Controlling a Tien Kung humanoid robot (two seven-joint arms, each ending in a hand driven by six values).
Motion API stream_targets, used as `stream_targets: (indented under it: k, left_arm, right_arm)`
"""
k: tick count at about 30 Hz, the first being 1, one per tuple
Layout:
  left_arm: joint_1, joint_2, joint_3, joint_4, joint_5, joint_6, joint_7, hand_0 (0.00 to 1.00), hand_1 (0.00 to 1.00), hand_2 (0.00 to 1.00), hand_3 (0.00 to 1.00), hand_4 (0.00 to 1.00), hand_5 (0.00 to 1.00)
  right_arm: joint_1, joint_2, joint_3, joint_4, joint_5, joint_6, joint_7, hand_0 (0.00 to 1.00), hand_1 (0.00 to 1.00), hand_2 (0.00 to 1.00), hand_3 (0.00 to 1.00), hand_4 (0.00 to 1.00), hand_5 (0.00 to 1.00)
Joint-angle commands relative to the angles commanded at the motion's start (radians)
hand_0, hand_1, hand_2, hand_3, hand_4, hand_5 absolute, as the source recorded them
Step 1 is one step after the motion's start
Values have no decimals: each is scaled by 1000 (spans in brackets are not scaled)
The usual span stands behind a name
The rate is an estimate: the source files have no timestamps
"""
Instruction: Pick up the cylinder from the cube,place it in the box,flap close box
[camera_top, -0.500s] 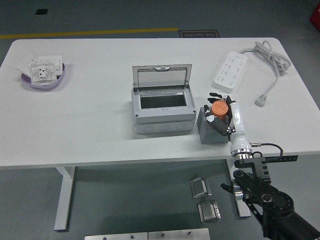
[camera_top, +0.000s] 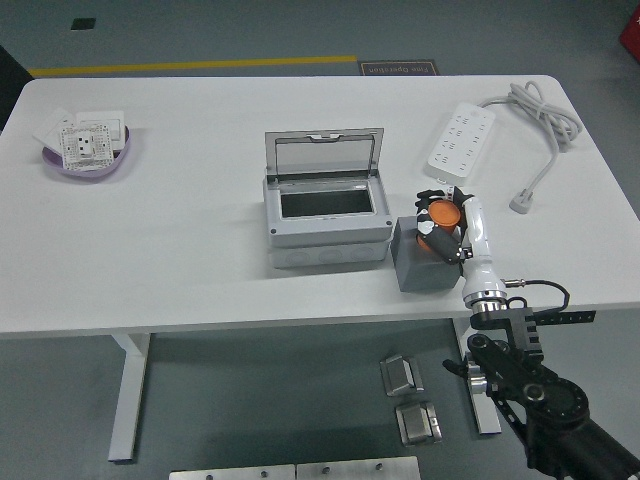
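Orange cylinder (camera_top: 443, 214) sits clasped in the right robot hand (camera_top: 447, 226) above the cube (camera_top: 417, 262); lift straight, then carry left to the box (camera_top: 326, 213).

Stuff you can't really make out here

Right hand (camera_top: 447, 226) covers most of the orange cylinder (camera_top: 443, 214) and the grey cube's (camera_top: 412, 262) top; the black arm (camera_top: 560, 415) runs off the bottom edge.

Orange cylinder (camera_top: 443, 214), grey cube (camera_top: 417, 268)

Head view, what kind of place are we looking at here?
Probably a robotics lab or test workshop: a white table on a grey floor with a yellow line, a power strip, and metal parts lying under the table.
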Motion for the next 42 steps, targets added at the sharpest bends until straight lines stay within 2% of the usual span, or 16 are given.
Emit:
stream_targets:
  k: [2,3,8,9,21,30,36,42]
  left_arm:
    - [-1,0,4,0,-4,0,-1,622,575,545,584,406,69]
    - [-2,0,7,0,-7,1,-1,622,576,546,587,411,71]
    - [-2,1,6,0,-5,1,-2,622,576,546,587,411,71]
    - [-1,1,3,0,-3,1,-3,622,580,548,589,422,83]
    - [-1,1,-2,0,5,0,-4,622,582,549,590,425,97]
    - [-1,3,-10,0,16,-1,-4,622,584,551,591,430,107]
    - [1,5,-29,0,38,-3,-2,623,585,554,593,430,111]
    - [2,11,-42,0,56,-2,1,623,586,554,592,428,116]
  right_arm:
    - [1,1,-2,-5,-3,2,-4,370,318,359,263,2,2]
    - [2,1,-3,-7,-6,2,-6,349,241,315,244,2,2]
    - [6,2,-8,-11,-12,0,-11,349,241,315,244,2,2]
    - [6,2,-10,-11,-14,-2,-12,270,158,223,218,2,2]
    - [29,-9,-13,18,-58,-25,-24,254,164,224,215,2,2]
    - [85,-30,-22,29,-108,-34,-57,241,167,227,218,2,2]
    - [191,-48,-122,20,-226,-13,-165,234,169,227,220,2,2]
    - [322,-23,-232,-4,-395,64,-315,233,173,228,222,2,2]
